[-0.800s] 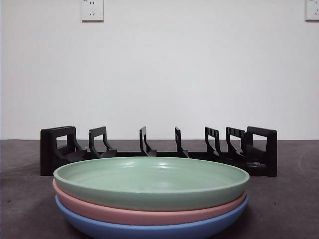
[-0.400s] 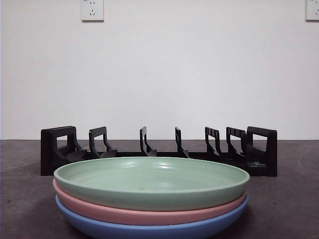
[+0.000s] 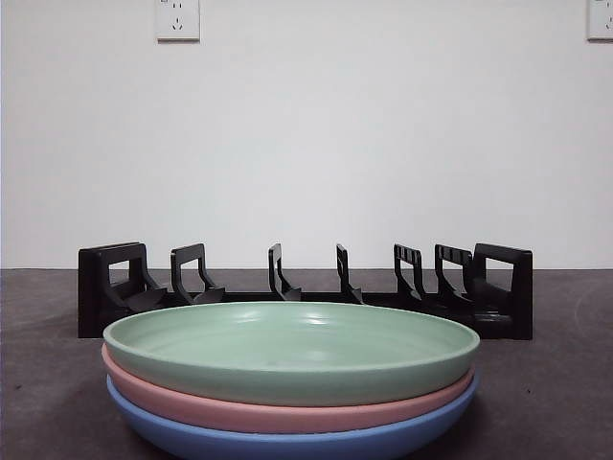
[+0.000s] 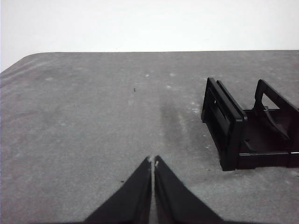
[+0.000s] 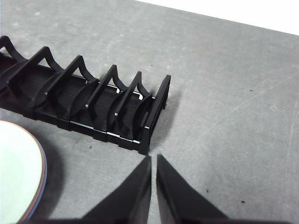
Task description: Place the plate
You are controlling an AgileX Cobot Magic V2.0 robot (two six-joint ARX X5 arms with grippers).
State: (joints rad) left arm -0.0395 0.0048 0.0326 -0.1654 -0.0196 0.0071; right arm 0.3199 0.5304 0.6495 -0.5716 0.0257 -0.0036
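Three plates are stacked at the front of the table: a green plate (image 3: 292, 345) on top, a pink plate (image 3: 287, 410) under it, a blue plate (image 3: 287, 443) at the bottom. The green plate's edge shows in the right wrist view (image 5: 18, 168). A black plate rack (image 3: 306, 292) stands empty behind the stack. My left gripper (image 4: 153, 162) is shut and empty above bare table, beside one end of the rack (image 4: 247, 130). My right gripper (image 5: 154, 158) is shut and empty, close to the other end of the rack (image 5: 93, 102). Neither arm shows in the front view.
The table (image 3: 546, 402) is dark grey with a white wall (image 3: 383, 144) behind it. Two wall sockets (image 3: 177, 19) sit high on the wall.
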